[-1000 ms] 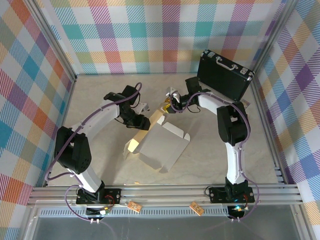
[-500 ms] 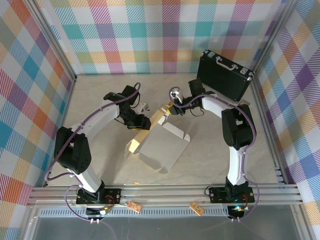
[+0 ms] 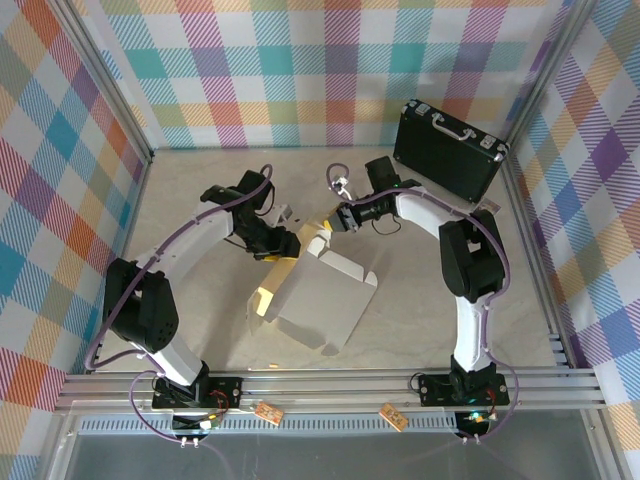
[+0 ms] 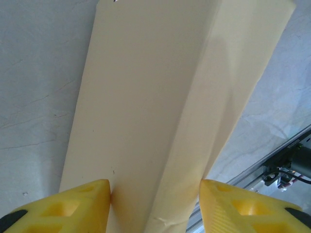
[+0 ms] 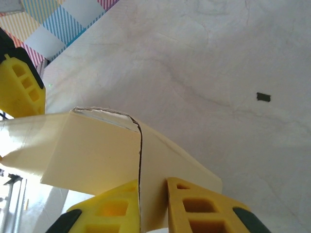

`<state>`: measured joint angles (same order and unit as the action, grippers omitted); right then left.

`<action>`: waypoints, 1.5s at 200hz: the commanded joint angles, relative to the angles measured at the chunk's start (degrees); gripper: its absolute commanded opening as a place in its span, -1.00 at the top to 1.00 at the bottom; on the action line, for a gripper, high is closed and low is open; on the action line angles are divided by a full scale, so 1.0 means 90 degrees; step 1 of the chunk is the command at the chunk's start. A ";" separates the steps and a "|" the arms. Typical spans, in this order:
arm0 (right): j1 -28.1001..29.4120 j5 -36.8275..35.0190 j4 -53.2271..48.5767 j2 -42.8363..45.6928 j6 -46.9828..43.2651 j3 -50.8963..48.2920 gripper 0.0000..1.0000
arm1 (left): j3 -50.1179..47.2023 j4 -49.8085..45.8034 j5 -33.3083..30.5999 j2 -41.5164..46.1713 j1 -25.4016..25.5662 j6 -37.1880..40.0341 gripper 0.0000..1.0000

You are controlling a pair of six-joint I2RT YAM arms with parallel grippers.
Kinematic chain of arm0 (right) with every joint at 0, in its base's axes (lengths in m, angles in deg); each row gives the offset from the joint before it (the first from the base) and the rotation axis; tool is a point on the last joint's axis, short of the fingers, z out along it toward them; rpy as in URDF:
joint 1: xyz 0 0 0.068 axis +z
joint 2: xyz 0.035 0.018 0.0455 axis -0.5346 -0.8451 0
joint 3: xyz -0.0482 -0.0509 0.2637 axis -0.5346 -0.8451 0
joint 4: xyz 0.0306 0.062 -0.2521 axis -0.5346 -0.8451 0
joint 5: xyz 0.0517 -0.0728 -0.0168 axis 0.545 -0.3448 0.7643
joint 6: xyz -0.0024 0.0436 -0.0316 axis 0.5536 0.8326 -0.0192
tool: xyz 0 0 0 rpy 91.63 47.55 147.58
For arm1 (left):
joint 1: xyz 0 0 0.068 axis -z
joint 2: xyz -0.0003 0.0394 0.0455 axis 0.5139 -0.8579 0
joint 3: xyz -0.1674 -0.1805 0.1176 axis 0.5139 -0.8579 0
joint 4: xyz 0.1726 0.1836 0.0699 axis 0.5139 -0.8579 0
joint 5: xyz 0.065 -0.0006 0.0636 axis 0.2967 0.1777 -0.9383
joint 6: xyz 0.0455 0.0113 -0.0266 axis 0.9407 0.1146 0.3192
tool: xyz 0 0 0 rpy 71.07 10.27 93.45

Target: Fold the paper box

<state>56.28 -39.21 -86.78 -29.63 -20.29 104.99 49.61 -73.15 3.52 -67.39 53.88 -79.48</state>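
Top external view puts the paper box (image 3: 320, 300) near the middle of the table (image 3: 200, 200), its white inner face up and lying mostly flat. The black briefcase (image 3: 448, 150) stands well apart at the far right corner.

Along the box's left edge a tan side wall (image 3: 268, 292) is raised, and both arms meet at its far end. The left gripper (image 3: 283, 242) straddles this wall. In the left wrist view its yellow fingers (image 4: 82, 206) stand about half apart with the doubled cardboard filling the gap and touching both pads, so we read it as a hold across the wall's width.

The right gripper (image 3: 335, 222) sits just beyond, at the wall's far tip. In the right wrist view its fingers (image 5: 199, 208) are drawn almost together, with the thin end flap (image 5: 165, 160) edge-on between them but not yet clamped.

We judge the task to be at an early stage:
- **Done:** one long wall is turned up and doubled over, and its end flap is being bent at the corner.
- **Left to do:** the opposite side's flaps and tabs lie flat on the right. We expect the other walls, the corner tucks and the lid to remain.

We cannot tell whether any tab has been seated in a slot.
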 commanded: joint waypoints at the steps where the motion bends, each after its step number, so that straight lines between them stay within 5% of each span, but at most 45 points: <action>1: 0.0225 0.0907 -0.0173 0.0054 0.0878 0.0073 0.72 | -0.0166 0.0422 -0.0130 0.0066 -0.0052 -0.0269 0.00; 97: 0.0530 0.0086 0.0930 0.0174 0.3848 0.0067 0.81 | -0.0466 0.0833 -0.0582 0.0201 -0.0057 -0.0743 0.01; 165: 0.0628 -0.0381 0.2481 0.0852 0.5794 -0.1020 0.83 | -0.0534 0.1125 -0.0909 0.0424 -0.0062 -0.1173 0.01; 300: 0.0956 -0.1096 0.3802 0.2043 0.6312 -0.3026 1.00 | -0.1088 0.1483 -0.1257 0.0942 -0.0054 -0.1459 0.01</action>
<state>63.45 -52.57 -57.71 -15.51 33.54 79.92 42.00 -62.53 -5.18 -60.03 53.86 -91.06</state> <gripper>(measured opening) 0.051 0.496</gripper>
